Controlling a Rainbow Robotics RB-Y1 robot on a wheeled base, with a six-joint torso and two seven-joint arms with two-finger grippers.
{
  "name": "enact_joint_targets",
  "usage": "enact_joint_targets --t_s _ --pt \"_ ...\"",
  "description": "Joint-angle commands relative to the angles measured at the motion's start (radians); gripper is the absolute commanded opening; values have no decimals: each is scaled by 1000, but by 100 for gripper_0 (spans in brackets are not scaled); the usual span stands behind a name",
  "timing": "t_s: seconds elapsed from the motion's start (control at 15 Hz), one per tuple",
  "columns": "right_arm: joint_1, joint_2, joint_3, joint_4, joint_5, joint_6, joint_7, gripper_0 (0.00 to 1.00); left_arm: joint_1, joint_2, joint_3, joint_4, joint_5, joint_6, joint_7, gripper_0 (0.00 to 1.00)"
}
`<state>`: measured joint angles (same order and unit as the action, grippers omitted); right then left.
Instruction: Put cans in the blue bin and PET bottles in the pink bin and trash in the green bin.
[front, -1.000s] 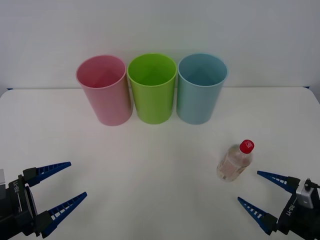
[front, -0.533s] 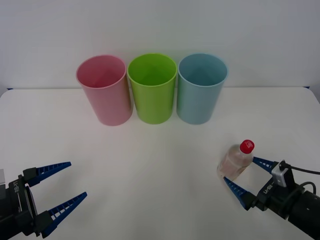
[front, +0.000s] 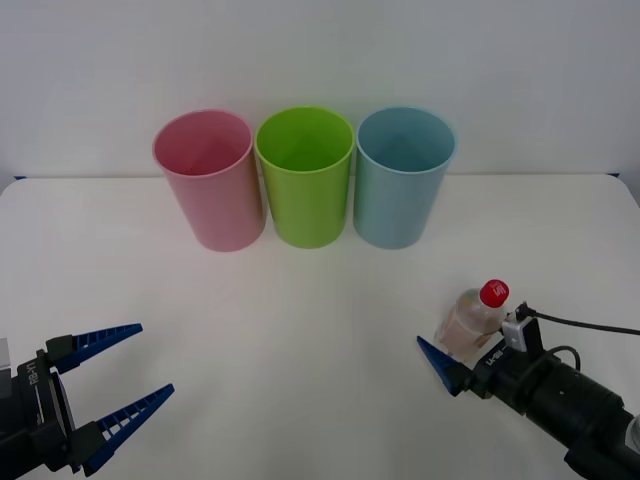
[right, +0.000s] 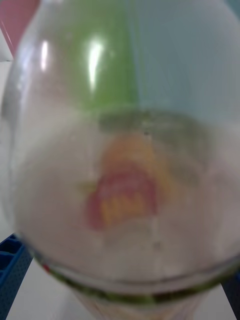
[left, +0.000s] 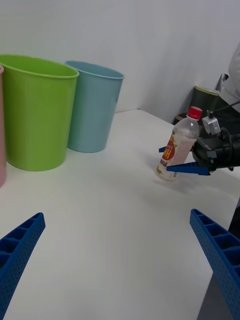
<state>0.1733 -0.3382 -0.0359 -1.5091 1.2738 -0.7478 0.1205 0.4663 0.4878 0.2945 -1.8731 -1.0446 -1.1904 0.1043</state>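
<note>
The right end effector (front: 462, 352) sits low over the desk (front: 300, 330) at about four o'clock in the front view, and its blue fingers are spread wide with the bottle (front: 470, 322) right between them. One finger shows on the near-left side of the bottle, the other is tucked behind it. From the left wrist view you can see both blue fingers flanking the bottle's (left: 177, 145) lower body, one on each side, not yet pressed in as far as I can tell. Nothing gripped yet.

The bottle stands on its base, long axis close to vertical with a slight lean, red cap pointing up and a touch toward one o'clock. In the right wrist view the bottle's (right: 125, 165) clear body is pressed up close to the camera, so it lies dead ahead of that end effector, deep between the fingers. By my reckoning, closing is all the next move calls for.

The right arm is plainly the nearer one. The left end effector (front: 110, 385) waits at eight o'clock, fingers wide apart and empty, well away from the bottle.

The pink bin (front: 208, 180) stands at eleven o'clock, farthest of the three from the bottle, with the green bin (front: 305, 178) and the blue bin (front: 403, 177) in between.
</note>
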Motion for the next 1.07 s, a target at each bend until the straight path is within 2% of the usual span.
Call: enact_joint_targets --t_s 0.07,0.2,0.4,0.87,1.07 --pt "2 7 -7 44 -48 -10 30 100 0 0 0 0 0 0 0 100" --pt "8 7 -21 75 -85 -34 50 100 0 0 0 0 0 0 0 100" --pt "5 7 -18 124 -171 -42 151 100 0 0 0 0 0 0 0 100" --pt "-9 34 -12 127 -218 -44 177 100 0 0 0 0 0 0 0 100" --pt "-57 34 -12 184 -218 -71 194 100 0 0 0 0 0 0 0 100"
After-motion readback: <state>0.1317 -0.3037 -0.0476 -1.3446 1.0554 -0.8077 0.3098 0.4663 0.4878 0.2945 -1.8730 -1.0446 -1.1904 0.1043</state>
